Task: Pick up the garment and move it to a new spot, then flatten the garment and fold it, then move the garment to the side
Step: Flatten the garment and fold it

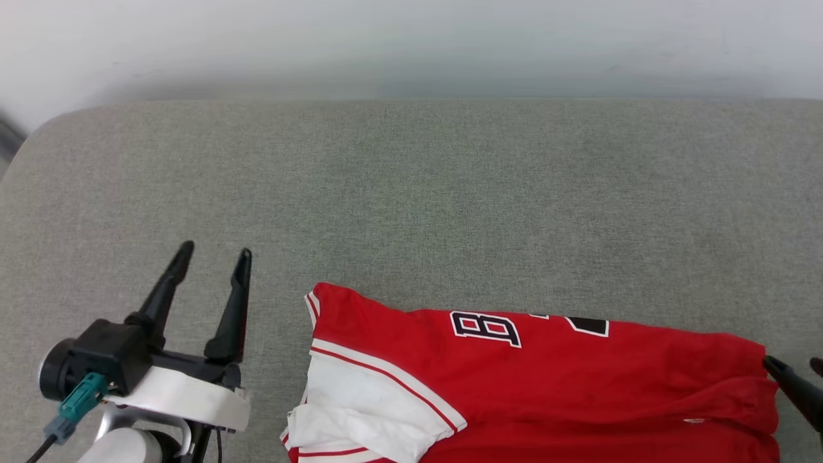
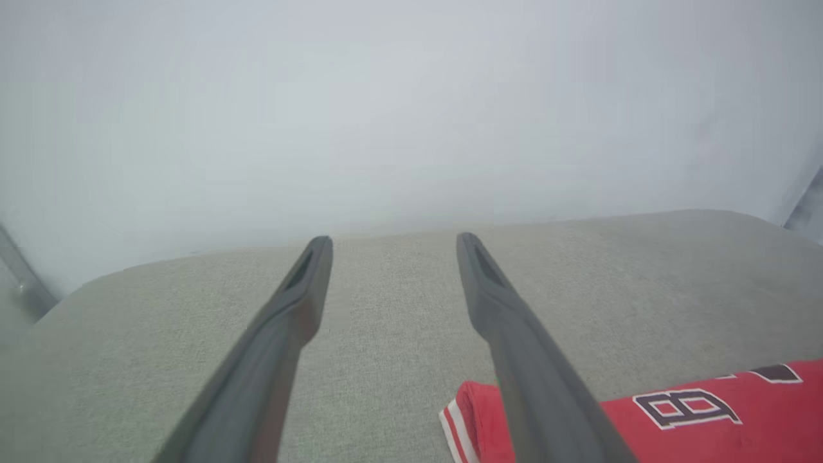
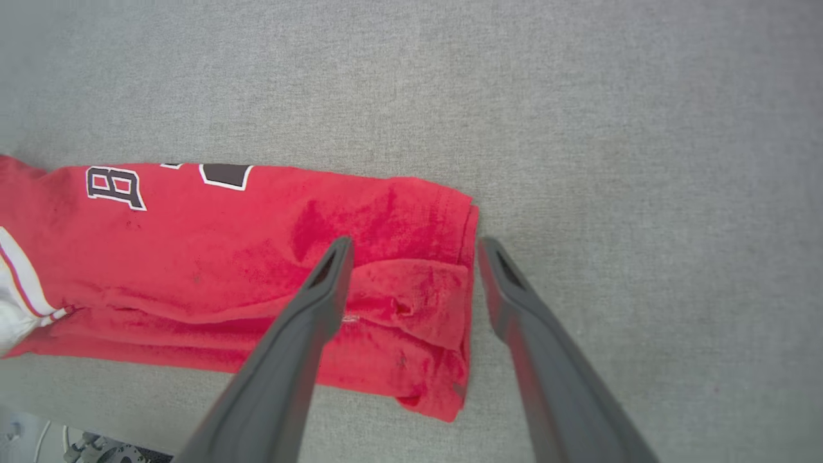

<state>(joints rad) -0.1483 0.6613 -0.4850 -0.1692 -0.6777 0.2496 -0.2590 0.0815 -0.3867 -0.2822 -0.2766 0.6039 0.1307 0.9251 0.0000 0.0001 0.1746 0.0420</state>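
Watch the right end of the garment point(image 1: 546, 379): the hem there sits in loose, stacked layers. A pinch that catches just the top layer would peel the fold open when you lift. The white sleeve point(image 1: 366, 405) at the left end is tucked loosely too, and a one-sided pull would likely drag it out. The garment lies folded into a long band near the close edge of the cushion point(image 1: 411, 193), so a pull toward you could slide it off.

Your left gripper point(image 1: 215, 249) hovers over bare cushion just left of the collar end. Its fingers point away from you, spread wide and holding nothing. Your right gripper point(image 3: 416, 243) points down at the hem end, also spread and empty. One finger is over the red cloth and the other over the cushion just past the edge. Its tips don't touch the fabric.
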